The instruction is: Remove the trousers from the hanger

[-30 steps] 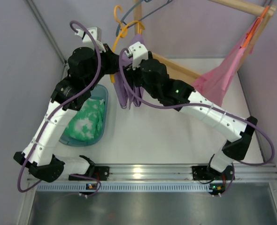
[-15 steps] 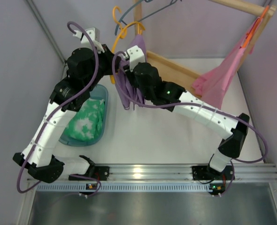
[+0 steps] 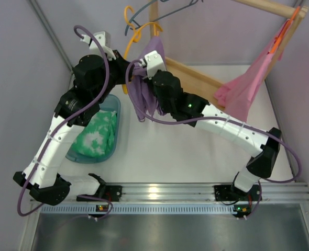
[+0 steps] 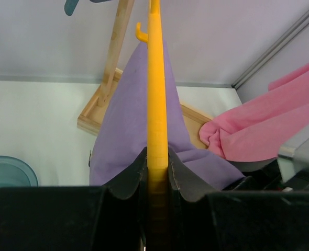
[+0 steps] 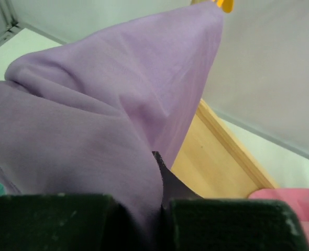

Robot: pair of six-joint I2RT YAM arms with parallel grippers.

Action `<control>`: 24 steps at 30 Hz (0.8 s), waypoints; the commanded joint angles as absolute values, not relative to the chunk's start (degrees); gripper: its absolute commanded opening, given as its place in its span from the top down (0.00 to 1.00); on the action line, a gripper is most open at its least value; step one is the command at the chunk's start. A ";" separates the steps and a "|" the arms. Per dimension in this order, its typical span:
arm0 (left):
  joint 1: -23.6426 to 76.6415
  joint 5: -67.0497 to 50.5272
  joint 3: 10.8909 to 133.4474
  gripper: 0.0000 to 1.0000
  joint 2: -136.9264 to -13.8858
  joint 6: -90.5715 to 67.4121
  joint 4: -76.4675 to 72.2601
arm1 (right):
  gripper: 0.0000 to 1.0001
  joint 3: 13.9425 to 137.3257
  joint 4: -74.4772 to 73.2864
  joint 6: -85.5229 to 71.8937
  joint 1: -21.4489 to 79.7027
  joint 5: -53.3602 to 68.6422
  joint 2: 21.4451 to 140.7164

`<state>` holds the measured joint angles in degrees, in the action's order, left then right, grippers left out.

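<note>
The lilac trousers hang draped over the yellow-orange hanger near the wooden rack. In the left wrist view the hanger's bar runs straight up between the jaws, and my left gripper is shut on it, with the trousers hanging behind. My left gripper sits just left of the cloth from above. My right gripper is against the upper part of the trousers. In the right wrist view my right gripper is shut on a fold of the trousers; cloth hides one finger.
A teal basin with a green-and-white cloth stands left of the trousers. The wooden rack carries a pink garment on an orange-red hanger at the right. A grey-blue hanger hangs at the top.
My right arm has moved slightly at the trousers and its jaws have gone from open to shut on the cloth. The left gripper has kept its hold on the hanger.
</note>
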<state>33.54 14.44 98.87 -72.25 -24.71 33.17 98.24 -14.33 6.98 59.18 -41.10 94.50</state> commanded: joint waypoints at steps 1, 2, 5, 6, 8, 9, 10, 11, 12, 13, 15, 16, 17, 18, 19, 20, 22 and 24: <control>33.31 19.60 99.32 1.00 -69.61 -21.71 23.29 | 1.00 98.88 -8.44 12.21 59.06 -47.90 89.04; 33.31 19.95 99.14 1.00 -69.52 -21.27 23.29 | 1.00 99.05 -8.00 12.83 59.15 -48.16 88.60; 33.31 20.92 98.88 1.00 -69.78 -20.57 23.29 | 1.00 100.37 -8.00 13.54 59.06 -47.64 87.19; 33.31 21.09 98.70 1.00 -69.79 -20.48 23.38 | 1.00 100.72 -8.35 13.80 59.15 -46.77 87.01; 33.31 21.62 98.70 1.00 -69.87 -20.04 23.38 | 1.00 100.46 -8.61 14.24 59.06 -46.06 86.40; 33.31 21.88 98.61 1.00 -69.87 -19.87 23.29 | 1.00 100.37 -8.70 14.41 58.98 -46.05 86.22; 33.31 22.41 98.70 1.00 -69.79 -19.60 23.38 | 1.00 100.28 -9.05 14.59 58.97 -46.23 86.22; 33.31 22.85 98.61 1.00 -69.79 -19.16 23.29 | 1.00 100.28 -9.40 14.76 59.06 -46.67 86.22; 33.31 23.29 98.53 1.00 -69.79 -18.90 23.38 | 1.00 100.28 -9.40 15.55 59.06 -47.71 86.22; 33.31 23.81 98.53 1.00 -69.61 -18.46 23.47 | 1.00 100.20 -9.32 15.90 58.98 -48.07 86.13; 33.31 23.73 98.53 1.00 -69.61 -17.93 23.82 | 1.00 100.11 -8.00 16.52 58.98 -49.21 85.52; 33.31 23.56 98.53 1.00 -69.70 -17.84 23.91 | 1.00 100.02 -7.13 16.70 58.97 -49.74 85.26; 33.31 22.25 98.70 1.00 -69.96 -18.10 24.25 | 1.00 100.11 -4.94 16.87 58.97 -50.44 84.82; 33.31 21.54 98.61 1.00 -70.22 -19.24 24.78 | 1.00 100.54 -3.88 17.31 58.97 -51.32 84.64; 33.31 20.32 98.44 1.00 -70.31 -19.25 24.87 | 1.00 100.89 -2.74 17.66 58.97 -51.76 84.55; 33.31 17.69 97.48 1.00 -70.23 -21.08 24.96 | 1.00 101.42 -1.42 18.28 58.97 -51.94 84.72; 33.31 15.13 96.25 1.00 -70.57 -23.28 24.96 | 1.00 103.61 2.27 21.17 59.06 -52.21 85.43; 33.31 13.02 94.15 1.00 -70.49 -25.74 24.87 | 1.00 107.55 3.77 24.33 58.97 -52.73 87.71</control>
